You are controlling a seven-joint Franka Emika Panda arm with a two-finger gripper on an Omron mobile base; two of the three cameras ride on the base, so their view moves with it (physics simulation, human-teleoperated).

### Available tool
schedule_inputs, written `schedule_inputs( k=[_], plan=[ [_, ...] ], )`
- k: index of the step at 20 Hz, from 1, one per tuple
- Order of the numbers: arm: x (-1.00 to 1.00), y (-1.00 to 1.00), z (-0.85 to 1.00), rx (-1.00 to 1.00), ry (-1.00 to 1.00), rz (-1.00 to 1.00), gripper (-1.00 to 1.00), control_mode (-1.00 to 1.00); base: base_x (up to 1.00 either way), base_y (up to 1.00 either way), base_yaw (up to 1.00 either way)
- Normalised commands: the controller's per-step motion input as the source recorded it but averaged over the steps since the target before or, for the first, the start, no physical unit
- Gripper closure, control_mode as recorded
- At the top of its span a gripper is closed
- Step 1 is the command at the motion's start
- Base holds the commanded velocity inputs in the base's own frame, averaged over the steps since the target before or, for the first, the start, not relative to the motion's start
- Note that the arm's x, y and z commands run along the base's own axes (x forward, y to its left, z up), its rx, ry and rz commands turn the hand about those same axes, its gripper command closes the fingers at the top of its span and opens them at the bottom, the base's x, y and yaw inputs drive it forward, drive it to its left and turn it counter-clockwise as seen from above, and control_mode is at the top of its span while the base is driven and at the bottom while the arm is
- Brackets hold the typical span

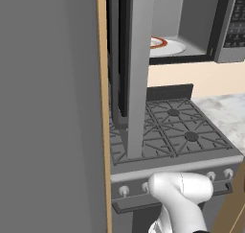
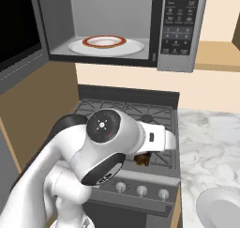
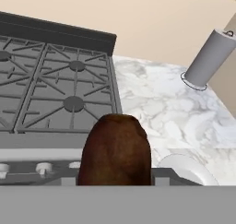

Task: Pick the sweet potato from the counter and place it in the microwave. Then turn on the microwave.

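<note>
The gripper [image 2: 142,159] looks clamped on the sweet potato [image 3: 116,150], its fingers showing on both sides, held low over the stove's [image 3: 55,94] front edge. The carry is underway; next it must rise to the open microwave [image 2: 140,30] and set the potato on the plate [image 2: 106,46].

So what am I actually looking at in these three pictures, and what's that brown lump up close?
This is a simulated kitchen with a white robot arm on a base that can drive. Two cameras ride on that base, one behind the arm on its left and one on its right, both looking forward over it. The third sits on the hand itself and looks along its jaws. The brown lump is the sweet potato, seen so near the hand camera that the jaws seem to be gripping it; from the right camera it peeks out under the arm. Above the gas stove hangs the microwave, door open, with a white round plate inside. Beside the stove is the marbled counter, with a grey cylinder standing on it.
</note>
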Motion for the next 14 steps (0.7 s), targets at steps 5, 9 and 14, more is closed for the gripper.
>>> schedule_inputs(
  k=[5,9,14],
  plan=[
    [0.01,0.44,0.66,0.00,0.00,0.00,1.00,-1.00,0.00,0.00,0.00],
    [0.00,0.46,0.52,0.00,0.00,0.00,1.00,-1.00,0.00,0.00,0.00],
    [0.00,0.41,0.47,0.00,-0.01,0.00,1.00,-1.00,0.00,0.00,0.00]
  ],
)
